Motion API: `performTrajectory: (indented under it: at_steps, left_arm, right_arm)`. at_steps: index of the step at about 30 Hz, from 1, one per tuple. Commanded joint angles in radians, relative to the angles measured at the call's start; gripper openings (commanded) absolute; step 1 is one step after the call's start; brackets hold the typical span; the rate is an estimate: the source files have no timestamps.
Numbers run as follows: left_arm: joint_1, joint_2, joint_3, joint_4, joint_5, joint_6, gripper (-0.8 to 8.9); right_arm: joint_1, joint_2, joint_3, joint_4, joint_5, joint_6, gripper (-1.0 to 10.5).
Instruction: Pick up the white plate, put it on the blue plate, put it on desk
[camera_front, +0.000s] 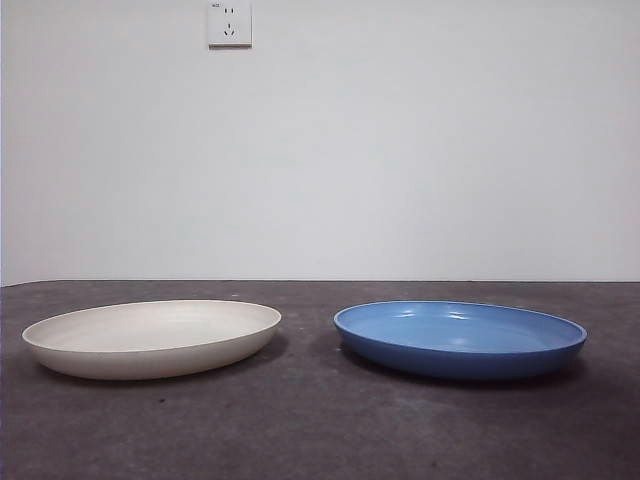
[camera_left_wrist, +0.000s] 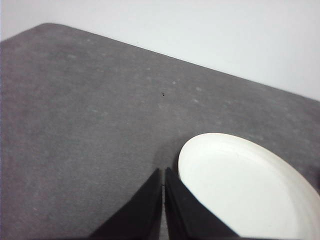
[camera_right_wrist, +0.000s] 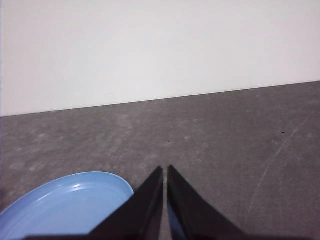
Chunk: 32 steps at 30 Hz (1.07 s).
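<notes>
Resting side by side but apart on the dark surface (camera_front: 320, 430): white plate (camera_front: 152, 338) and blue plate (camera_front: 460, 338), both empty, neither stacked. Left claw (camera_left_wrist: 163, 172) closed on nothing just beside the white plate's rim, right claw (camera_right_wrist: 165, 171) likewise closed and empty by the blue plate. Judged as the very start: opening the left claw and gripping the white rim.

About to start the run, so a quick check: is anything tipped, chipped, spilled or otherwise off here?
Nothing stands out. The white plate and blue plate sit flat and apart on the desk, both empty and undamaged as far as shows. Both grippers, left and right, are shut, holding nothing.
</notes>
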<state>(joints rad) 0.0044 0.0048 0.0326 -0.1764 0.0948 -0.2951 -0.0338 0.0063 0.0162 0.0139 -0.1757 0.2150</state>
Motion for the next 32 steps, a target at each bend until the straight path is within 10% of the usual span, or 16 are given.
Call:
performTrajectory:
  at_steps: [1,16,32]
  left_arm:
    - [0.002,-0.002,-0.008,-0.008,-0.002,-0.070,0.10]
    - [0.002,0.039,0.244,-0.100,-0.002,-0.156,0.10]
    - [0.002,0.484,0.678,-0.407,0.220,0.092,0.10]
  right_arm:
    - [-0.002,-0.003,-0.002,0.008,0.001,0.072,0.1]
    - [-0.002,0.009,0.195,-0.109,0.030,0.176,0.1]
    - [-0.001,0.392,0.683,-0.556,-0.108,-0.044,0.1]
